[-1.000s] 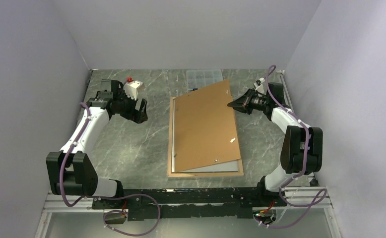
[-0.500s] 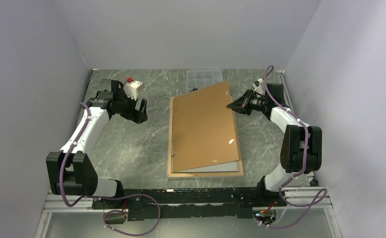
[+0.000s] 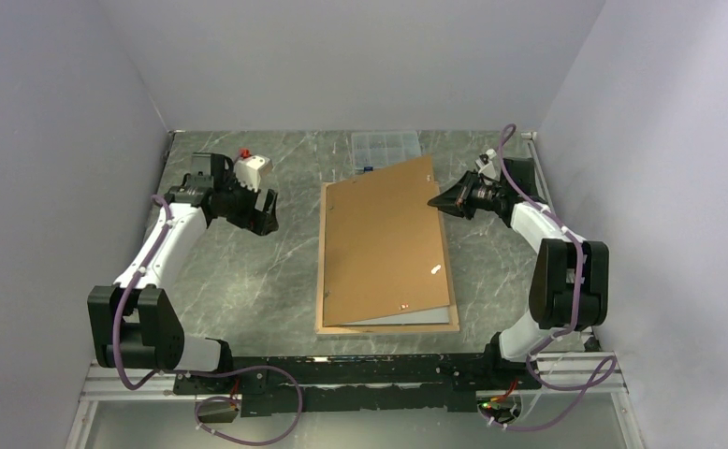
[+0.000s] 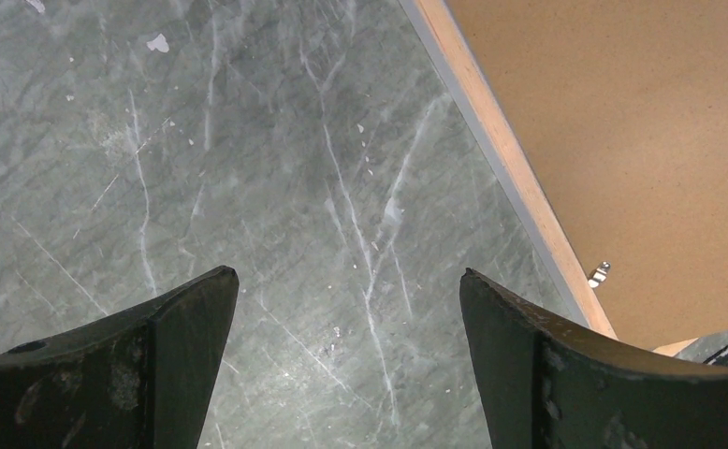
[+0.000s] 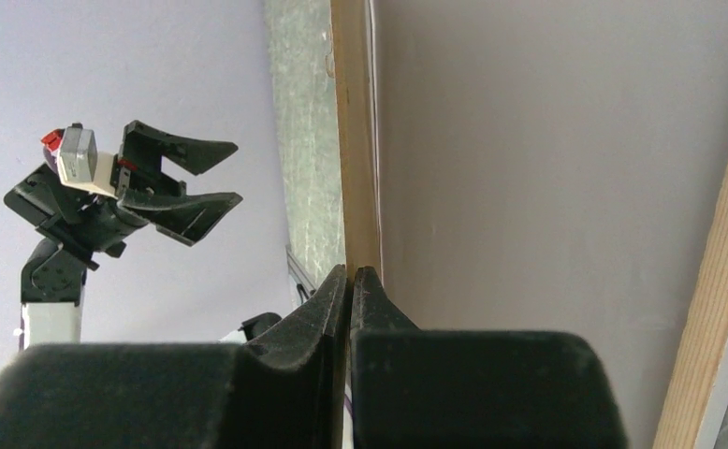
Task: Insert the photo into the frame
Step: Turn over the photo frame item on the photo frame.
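So the right gripper (image 3: 438,198) is clamped shut on the far right edge of the brown backing board (image 3: 384,243), just a thin pinch right at the rim. It has that side tipped up, while the board's near left corner rests down on the frame (image 3: 388,328). The frame lies flat in the middle of the table (image 3: 248,281), wooden back facing up.

I can't actually see the photo's picture side anywhere. There's a pale strip (image 3: 416,316) showing inside the frame at the near end, under the board. It might be the photo's white back, but I can't say for sure.

The left gripper (image 3: 269,213) hangs over bare table well left of the frame, jaws wide apart and nothing in them.

My worry is that tiny grip on a big stiff board. If the board twists it could slide out and slap back down, knocking whatever's sitting in the frame out of line. Nothing is pinning the frame either, so the corner that's resting on it could drag it sideways. The little metal clip (image 4: 601,274) on the board's edge looks like something that could snag on the frame too.
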You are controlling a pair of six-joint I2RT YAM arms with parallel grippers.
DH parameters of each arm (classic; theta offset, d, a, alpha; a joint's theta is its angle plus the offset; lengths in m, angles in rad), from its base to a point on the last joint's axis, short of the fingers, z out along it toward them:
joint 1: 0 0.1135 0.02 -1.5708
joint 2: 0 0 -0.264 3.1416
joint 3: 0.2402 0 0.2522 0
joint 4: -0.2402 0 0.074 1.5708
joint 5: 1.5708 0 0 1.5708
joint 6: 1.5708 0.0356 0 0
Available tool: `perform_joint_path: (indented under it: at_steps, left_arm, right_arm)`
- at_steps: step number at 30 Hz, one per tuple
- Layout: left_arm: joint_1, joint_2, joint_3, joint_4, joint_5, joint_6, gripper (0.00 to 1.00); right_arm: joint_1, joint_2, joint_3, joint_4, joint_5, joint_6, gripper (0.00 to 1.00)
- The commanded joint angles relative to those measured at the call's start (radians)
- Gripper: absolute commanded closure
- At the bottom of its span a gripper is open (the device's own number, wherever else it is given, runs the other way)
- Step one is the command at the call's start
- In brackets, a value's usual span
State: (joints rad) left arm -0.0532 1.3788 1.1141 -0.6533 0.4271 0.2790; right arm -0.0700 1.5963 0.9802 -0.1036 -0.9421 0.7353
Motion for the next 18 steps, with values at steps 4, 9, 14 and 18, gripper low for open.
perform_joint_path:
  at_steps: [4, 9, 14, 18]
  left_arm:
    - [-0.004, -0.037, -0.012, 0.024, -0.008, 0.015, 0.06]
    - [-0.004, -0.038, -0.018, 0.025, -0.008, 0.012, 0.06]
    - [-0.004, -0.044, -0.023, 0.026, -0.009, 0.015, 0.06]
    - [-0.004, -0.041, -0.023, 0.026, -0.011, 0.016, 0.06]
  right_arm:
    - [0.001, -0.096, 0.017, -0.02, -0.028, 0.013, 1.0]
    - [0.001, -0.102, 0.019, -0.017, -0.025, 0.02, 1.0]
    - [0.005, -0.086, 0.002, 0.014, -0.019, 0.037, 1.0]
    - [0.026, -0.065, 0.004, 0.023, -0.006, 0.041, 1.0]
